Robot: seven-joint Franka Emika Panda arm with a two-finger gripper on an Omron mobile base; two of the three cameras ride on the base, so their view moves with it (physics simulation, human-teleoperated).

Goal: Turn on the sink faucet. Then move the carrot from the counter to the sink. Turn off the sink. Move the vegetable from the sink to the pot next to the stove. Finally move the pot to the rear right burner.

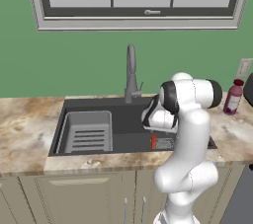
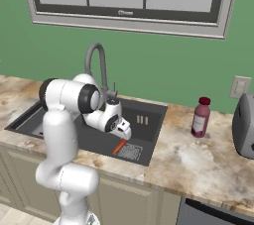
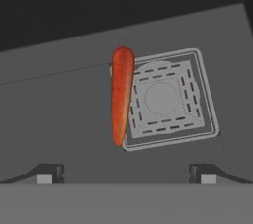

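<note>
Ribbed tray (image 1: 88, 131) seen at left of sink (image 1: 123, 119); sink faucet (image 1: 131, 72) behind, no water seen. Carrot (image 3: 121, 94) lies on basin floor, along drain grate (image 3: 165, 98) edge. Gripper (image 3: 126, 171) held above, jaws wide apart, empty. Judged step: carrot pickup for pot; descent and closing across carrot needed

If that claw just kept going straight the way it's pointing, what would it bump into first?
Probably the carrot, lying on the sink floor along the edge of the drain grate. The open claw points down at it, with nothing between; depth is hard to judge.
</note>
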